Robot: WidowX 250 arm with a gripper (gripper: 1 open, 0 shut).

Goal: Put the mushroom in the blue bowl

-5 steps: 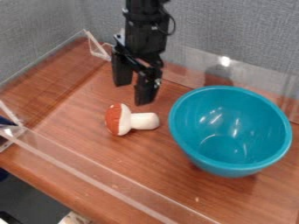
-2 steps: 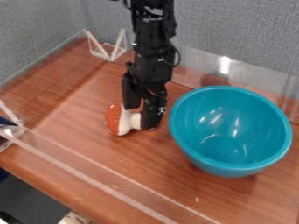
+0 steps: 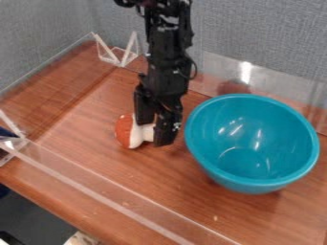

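The mushroom (image 3: 125, 133) lies on its side on the wooden table, its red-orange cap to the left and its cream stem largely hidden behind my fingers. My gripper (image 3: 152, 123) is lowered straight onto it, open, with one black finger on each side of the stem. The blue bowl (image 3: 251, 142) stands upright just right of the gripper, with nothing inside it.
A clear plastic wall (image 3: 90, 187) runs along the table's front edge, with more clear panels at the back right (image 3: 255, 77). A white wire stand (image 3: 124, 48) sits at the back left. The brown table top (image 3: 57, 105) extends to the left.
The gripper has come down from above and behind the mushroom until its open fingers straddle the stem. The mushroom and bowl have stayed in place.
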